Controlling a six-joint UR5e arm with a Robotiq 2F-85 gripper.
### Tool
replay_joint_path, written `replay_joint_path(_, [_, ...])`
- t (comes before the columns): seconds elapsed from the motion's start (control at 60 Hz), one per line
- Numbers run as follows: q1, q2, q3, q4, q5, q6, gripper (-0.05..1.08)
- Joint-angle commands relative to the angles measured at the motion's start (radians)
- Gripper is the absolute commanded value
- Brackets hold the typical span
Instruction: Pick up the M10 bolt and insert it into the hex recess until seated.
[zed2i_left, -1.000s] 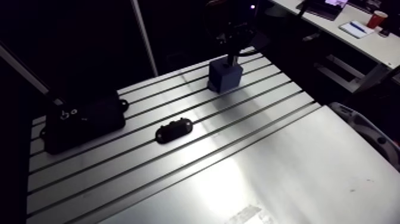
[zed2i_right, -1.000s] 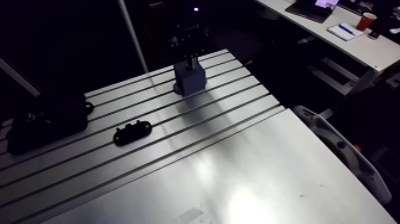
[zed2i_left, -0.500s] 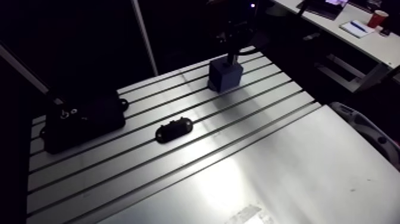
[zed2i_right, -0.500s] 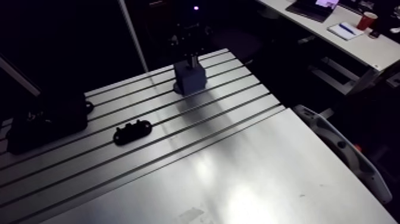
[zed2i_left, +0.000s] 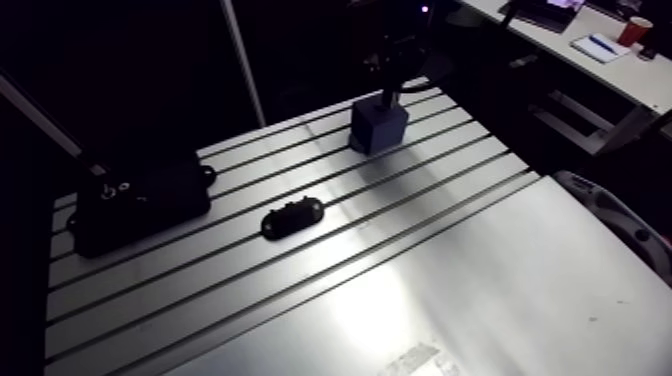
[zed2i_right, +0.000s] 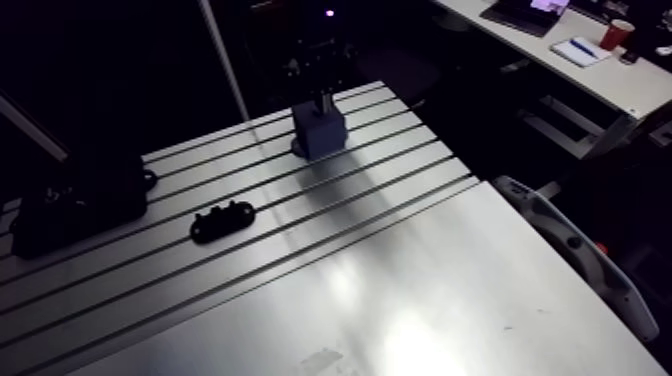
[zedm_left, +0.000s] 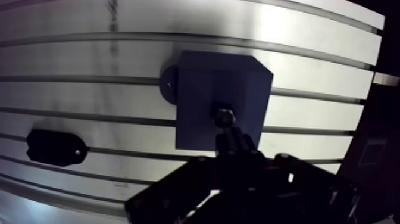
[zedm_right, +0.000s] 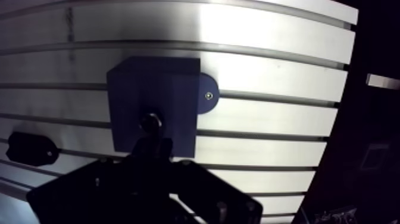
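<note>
A dark blue block (zedm_left: 202, 95) with a round side tab stands on the slotted table (zed2i_left: 450, 270) near its far edge. In the wrist view my gripper (zedm_left: 231, 136) hangs right over the block's top face. Its dark fingers (zedm_left: 238, 146) stand close together and are shut on the M10 bolt (zedm_left: 224, 114). The bolt's lower end sits at the middle of the block's top, where the hex recess lies hidden beneath it. I cannot tell how deep the bolt is in. In the arm view the gripper (zed2i_left: 388, 90) is a small dark shape just above the block (zed2i_left: 378, 126).
A black oval fixture (zed2i_left: 293, 217) lies mid-table on the slots, and a larger black box (zed2i_left: 140, 200) sits at the left edge. A slanted pole (zed2i_left: 243, 65) rises behind the table. A grey curved part (zed2i_left: 620, 225) lies off the right edge.
</note>
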Motion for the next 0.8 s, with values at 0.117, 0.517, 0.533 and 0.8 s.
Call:
replay_joint_path(0.117, [0.0,0.015,-0.005,0.0,0.0,-0.005,1.04])
replay_joint_path(0.517, [0.0,0.017,-0.008,0.0,0.0,-0.008,1.04])
replay_joint_path(0.533, [0.0,0.017,-0.008,0.0,0.0,-0.008,1.04])
replay_joint_path(0.8, [0.0,0.015,-0.007,0.0,0.002,-0.01,1.04])
